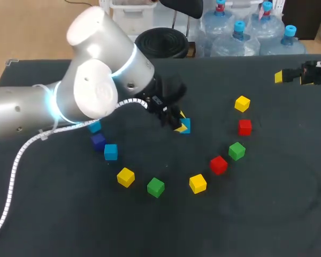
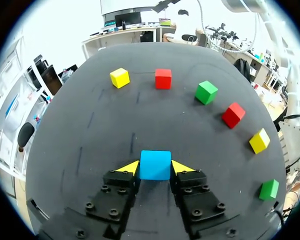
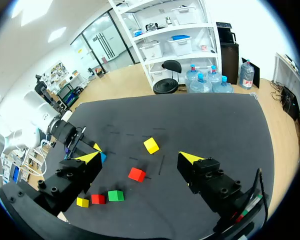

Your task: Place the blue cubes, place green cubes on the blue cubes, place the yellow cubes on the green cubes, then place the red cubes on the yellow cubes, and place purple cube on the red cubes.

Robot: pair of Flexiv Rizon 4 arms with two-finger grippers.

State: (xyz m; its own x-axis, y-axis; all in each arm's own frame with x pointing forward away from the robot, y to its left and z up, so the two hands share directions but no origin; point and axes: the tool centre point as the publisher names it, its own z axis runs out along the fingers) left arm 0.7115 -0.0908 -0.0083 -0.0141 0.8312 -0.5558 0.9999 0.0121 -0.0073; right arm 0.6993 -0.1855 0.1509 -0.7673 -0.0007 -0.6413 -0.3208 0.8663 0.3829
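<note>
While the left gripper (image 1: 174,119) sits near the middle of the table (image 1: 289,214) in the head view, it is closed on a blue cube (image 1: 185,126). A second blue cube (image 1: 111,151) lies to its left, just beside a purple cube (image 1: 98,141). The right gripper (image 1: 305,75) rests at the far right edge, well apart from all of them. I judge the step to be setting this blue cube down as part of the base, so it wants a bare patch of table, clear of the red cube (image 1: 245,127) to its right.

In the left wrist view both yellow fingertips (image 2: 182,166) press squarely on opposite sides of the cube. Keeping it level, and letting go only once it lies flat, should stop it tipping. Whether it touches the table now I cannot tell.

In the right wrist view the right gripper's fingers stand wide apart, holding nothing. It is best kept out of the way.
</note>
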